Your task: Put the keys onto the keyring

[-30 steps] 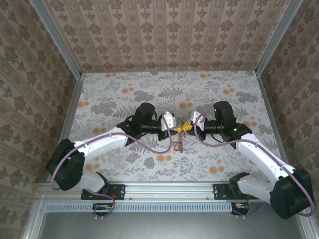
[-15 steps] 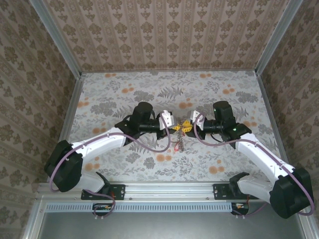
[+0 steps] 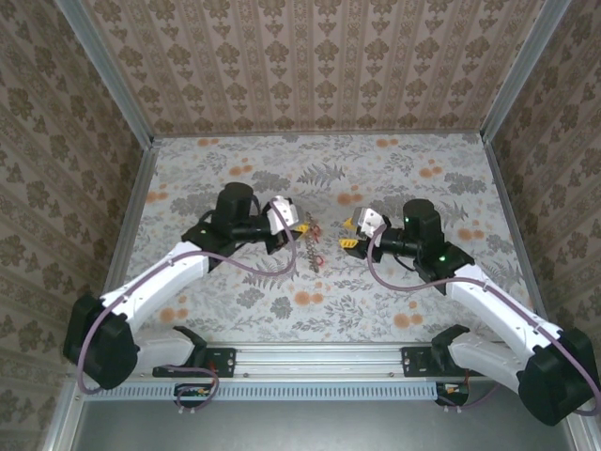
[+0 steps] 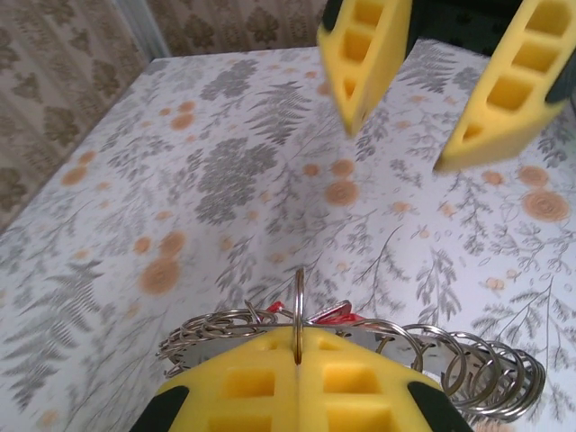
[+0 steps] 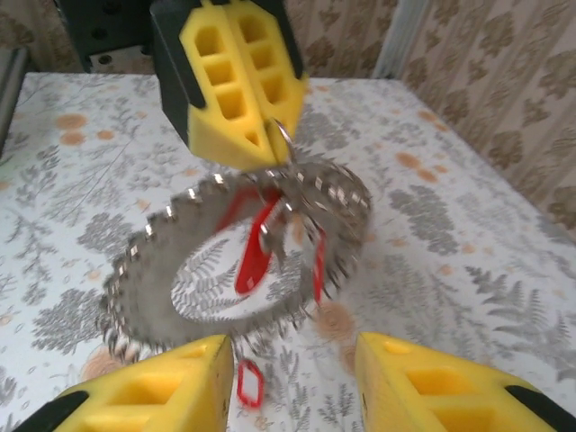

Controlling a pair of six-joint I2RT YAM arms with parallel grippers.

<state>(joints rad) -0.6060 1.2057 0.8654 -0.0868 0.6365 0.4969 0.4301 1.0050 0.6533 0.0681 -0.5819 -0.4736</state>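
Note:
My left gripper (image 3: 293, 225) is shut on a thin wire loop of the keyring (image 3: 309, 246), which hangs below it over the table. In the left wrist view the pads (image 4: 261, 378) pinch that loop, and the ring's coils (image 4: 468, 364) spread behind them. The right wrist view shows the keyring (image 5: 144, 270) as a toothed grey hoop, blurred, with red-tagged keys (image 5: 256, 248) dangling inside it. Another red tag (image 5: 249, 383) shows lower down. My right gripper (image 5: 292, 369) is open, nothing between its fingers, a short way right of the ring; its fingers (image 4: 364, 54) face the left gripper (image 4: 297, 337).
The floral table (image 3: 394, 178) is enclosed by patterned walls (image 3: 310, 56) with metal frame posts (image 3: 136, 178) at the corners. Open tabletop lies behind and in front of both grippers. The arm bases sit on the rail (image 3: 319, 362) at the near edge.
The two grippers, close together at the centre before, have drawn apart. The left one moved left and back with the keyring. The right one has opened and barely moved.

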